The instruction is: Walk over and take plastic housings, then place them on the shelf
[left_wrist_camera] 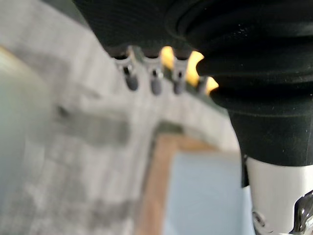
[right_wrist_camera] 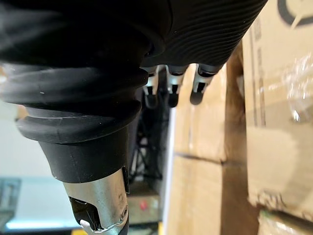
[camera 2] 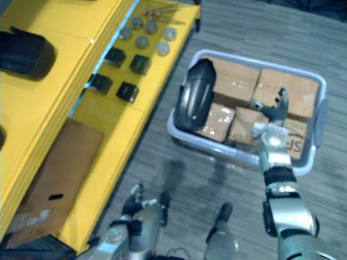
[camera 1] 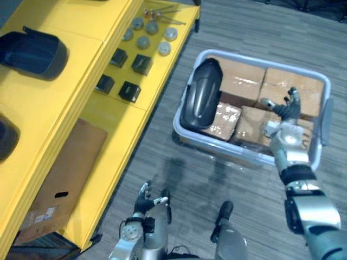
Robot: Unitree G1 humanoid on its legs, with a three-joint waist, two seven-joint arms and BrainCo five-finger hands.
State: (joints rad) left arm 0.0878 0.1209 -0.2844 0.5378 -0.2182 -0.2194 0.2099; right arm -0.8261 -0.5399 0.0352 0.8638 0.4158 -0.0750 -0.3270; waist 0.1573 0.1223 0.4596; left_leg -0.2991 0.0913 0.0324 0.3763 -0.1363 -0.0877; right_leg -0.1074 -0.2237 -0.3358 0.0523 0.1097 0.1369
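Observation:
A dark, glossy plastic housing (camera 1: 200,93) leans on its end at the left side of a pale blue-grey bin (camera 1: 217,143) on the floor. Taped cardboard boxes (camera 1: 244,81) fill the bin beside it. My right hand (camera 1: 287,111) hovers open over the boxes at the bin's right side, well apart from the housing; its fingers (right_wrist_camera: 168,95) hang relaxed beside cardboard. Two more dark housings (camera 1: 32,54) (camera 1: 6,138) lie on the top of the yellow shelf (camera 1: 81,92) at the left. My left hand (camera 1: 143,205) hangs low and open near the shelf's front, holding nothing.
The shelf's lower level carries small black blocks (camera 1: 130,91), grey discs (camera 1: 143,41) and thin metal rods (camera 1: 162,13). A flat brown cardboard sheet (camera 1: 65,179) lies on the lowest level. Grey wood-look flooring stretches between shelf and bin.

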